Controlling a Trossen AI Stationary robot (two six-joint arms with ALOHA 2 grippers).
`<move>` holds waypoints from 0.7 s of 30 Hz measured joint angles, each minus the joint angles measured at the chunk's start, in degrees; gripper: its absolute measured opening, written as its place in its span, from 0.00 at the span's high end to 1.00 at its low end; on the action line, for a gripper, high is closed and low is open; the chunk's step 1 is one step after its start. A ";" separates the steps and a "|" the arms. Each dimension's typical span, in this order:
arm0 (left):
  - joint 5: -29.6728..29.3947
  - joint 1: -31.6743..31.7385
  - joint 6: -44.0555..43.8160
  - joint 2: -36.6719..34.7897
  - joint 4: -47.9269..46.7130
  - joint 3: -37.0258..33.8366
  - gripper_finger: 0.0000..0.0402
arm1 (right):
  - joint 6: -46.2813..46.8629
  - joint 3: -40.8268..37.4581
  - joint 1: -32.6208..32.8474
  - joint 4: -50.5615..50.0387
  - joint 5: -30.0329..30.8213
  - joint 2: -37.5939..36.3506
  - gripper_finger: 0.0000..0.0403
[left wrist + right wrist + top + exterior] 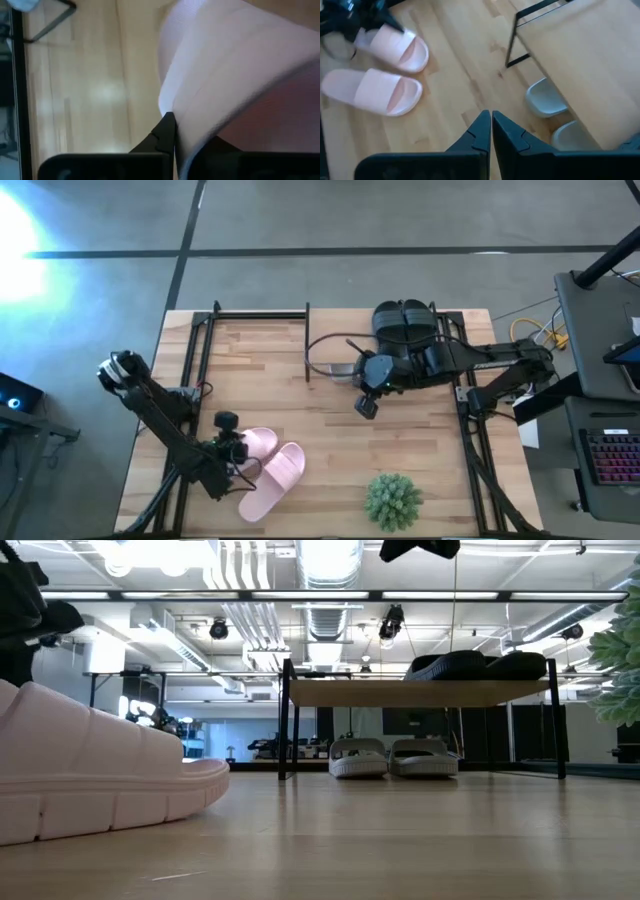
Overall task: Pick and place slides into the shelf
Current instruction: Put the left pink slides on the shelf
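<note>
A wooden bench (330, 430) carries the shelf (420, 692), with black slides (404, 321) on top and grey-white slides (392, 757) beneath. Two pink slides (270, 470) lie near the front. The left claw (238, 450) pinches one pink slide's strap. The right claw (491, 131) hovers mid-bench, closed, holding nothing.

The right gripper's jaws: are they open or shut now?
Shut. In the right wrist view the right gripper shows its two jaws pressed together with nothing between them, hanging above the table beside the shelf.
</note>
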 joint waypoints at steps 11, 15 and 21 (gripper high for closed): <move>-4.54 0.05 -12.24 -19.91 -13.22 -0.02 1.00 | 2.93 0.00 10.10 5.65 11.17 0.30 0.98; -5.57 0.37 -12.07 -24.24 -13.29 0.00 1.00 | 6.87 -0.09 10.75 5.60 11.51 1.51 0.98; -7.68 1.67 -7.14 -25.12 -13.27 1.93 1.00 | 10.12 -0.02 10.85 5.72 10.82 2.77 0.98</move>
